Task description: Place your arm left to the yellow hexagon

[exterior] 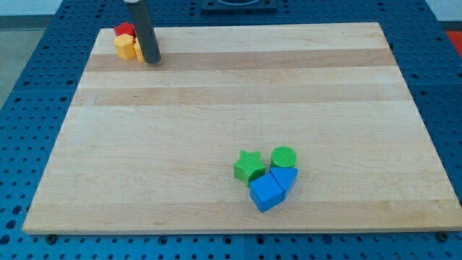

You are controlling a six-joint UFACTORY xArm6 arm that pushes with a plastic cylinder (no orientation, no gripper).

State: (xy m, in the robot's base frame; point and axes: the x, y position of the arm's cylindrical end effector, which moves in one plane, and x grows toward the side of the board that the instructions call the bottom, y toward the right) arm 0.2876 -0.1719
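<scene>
A yellow hexagon block [125, 47] lies near the board's top left corner. A second yellow piece [136, 50] touches its right side, partly hidden by the rod. A red block [125, 30] sits just above them, touching. My tip [151, 61] rests on the board just right of this cluster, against the yellow piece.
The wooden board [231, 123] lies on a blue perforated table. Near the view's bottom centre-right sits a cluster: a green star [249, 167], a green cylinder [284, 157], a blue cube [266, 193] and a second blue block [284, 178].
</scene>
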